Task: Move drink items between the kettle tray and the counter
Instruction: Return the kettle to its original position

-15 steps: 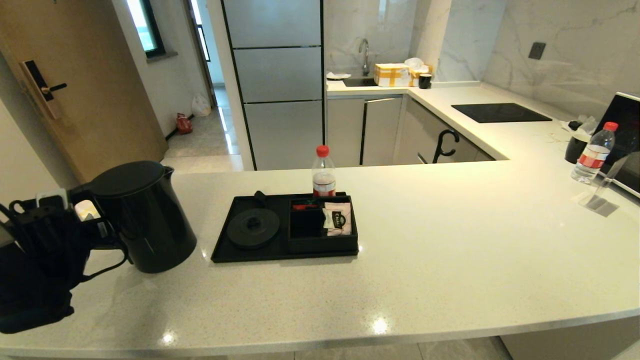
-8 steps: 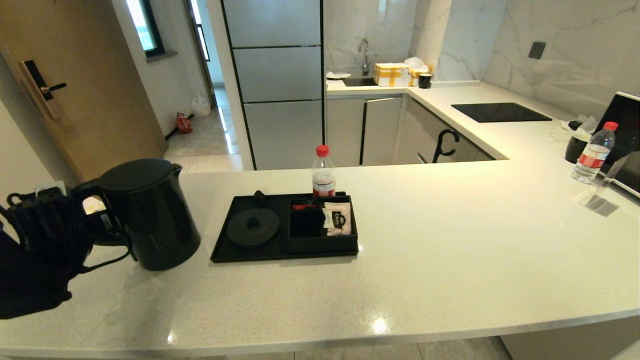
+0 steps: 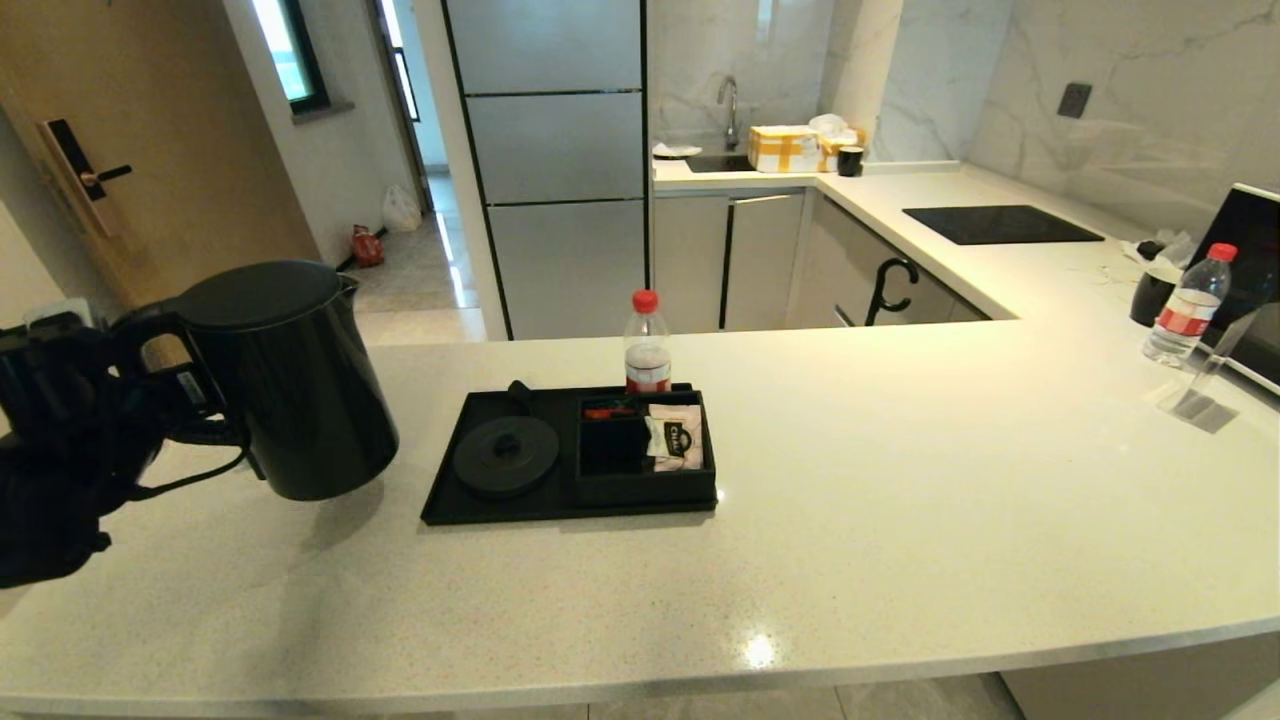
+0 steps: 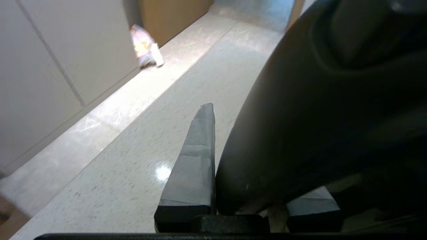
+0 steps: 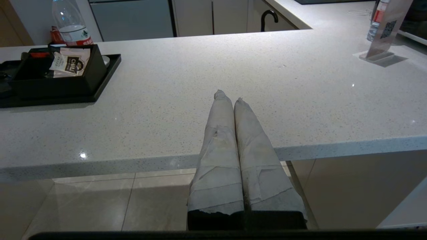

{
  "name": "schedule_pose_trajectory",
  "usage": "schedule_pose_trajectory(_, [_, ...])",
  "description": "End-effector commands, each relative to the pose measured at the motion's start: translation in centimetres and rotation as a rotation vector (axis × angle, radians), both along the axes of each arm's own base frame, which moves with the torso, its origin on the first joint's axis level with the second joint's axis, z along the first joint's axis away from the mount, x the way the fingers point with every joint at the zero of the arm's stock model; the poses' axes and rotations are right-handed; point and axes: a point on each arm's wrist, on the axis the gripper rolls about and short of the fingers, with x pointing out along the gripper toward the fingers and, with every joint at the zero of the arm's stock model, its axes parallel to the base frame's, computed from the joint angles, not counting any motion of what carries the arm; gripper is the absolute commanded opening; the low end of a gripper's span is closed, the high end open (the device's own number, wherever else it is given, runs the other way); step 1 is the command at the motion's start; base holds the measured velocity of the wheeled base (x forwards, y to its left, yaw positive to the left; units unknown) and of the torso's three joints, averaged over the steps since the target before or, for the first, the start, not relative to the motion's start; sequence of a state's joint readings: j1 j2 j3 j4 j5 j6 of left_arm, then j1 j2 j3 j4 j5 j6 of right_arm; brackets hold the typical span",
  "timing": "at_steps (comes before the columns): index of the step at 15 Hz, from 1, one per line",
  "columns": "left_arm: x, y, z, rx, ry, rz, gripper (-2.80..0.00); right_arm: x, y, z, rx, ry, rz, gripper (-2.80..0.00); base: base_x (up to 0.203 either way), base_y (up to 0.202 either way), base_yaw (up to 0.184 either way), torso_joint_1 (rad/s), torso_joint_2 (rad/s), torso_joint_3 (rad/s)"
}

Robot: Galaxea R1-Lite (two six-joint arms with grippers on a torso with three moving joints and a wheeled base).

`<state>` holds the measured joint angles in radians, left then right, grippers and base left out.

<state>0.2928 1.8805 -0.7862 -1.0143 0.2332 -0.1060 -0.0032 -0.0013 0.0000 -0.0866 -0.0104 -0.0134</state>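
Gripping the kettle (image 3: 285,385) by its handle, our left hand (image 3: 190,395) held it clear of the tabletop (image 3: 900,480), with the tray (image 3: 440,500) off to its right. We judged the carry half done: the base disc (image 3: 506,455) sat bare, and the sachet (image 3: 675,437) lay in its compartment. Our right hand (image 5: 230,100), fingers pressed together, idled at the tabletop's near edge.

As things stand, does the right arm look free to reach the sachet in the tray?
Probably yes. The right gripper waits shut at the counter's near edge, bare stone lies between, and the sachet leans exposed in the kettle tray's open right compartment.
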Motion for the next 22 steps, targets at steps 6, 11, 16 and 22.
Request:
schedule_pose_trajectory(6, [0.3, -5.8, 4.8, 0.016, -0.045, -0.169, -2.80, 0.3, 0.0, -0.9, 0.000, 0.033, 0.000, -2.80, 0.000, 0.000, 0.000, 0.000, 0.00, 0.000])
schedule_pose_trajectory(11, [2.6, -8.1, 5.8, 0.013, -0.031, -0.241, -2.80, 0.3, 0.0, -0.9, 0.000, 0.033, 0.000, -2.80, 0.000, 0.000, 0.000, 0.000, 0.00, 0.000])
schedule_pose_trajectory(16, [6.9, -8.2, 4.1, 0.054, 0.006, -0.261, -2.80, 0.3, 0.0, -0.9, 0.000, 0.033, 0.000, -2.80, 0.000, 0.000, 0.000, 0.000, 0.00, 0.000])
schedule_pose_trajectory(22, [9.5, -8.5, 2.1, 0.105, 0.051, -0.336, -2.80, 0.3, 0.0, -0.9, 0.000, 0.033, 0.000, -2.80, 0.000, 0.000, 0.000, 0.000, 0.00, 0.000])
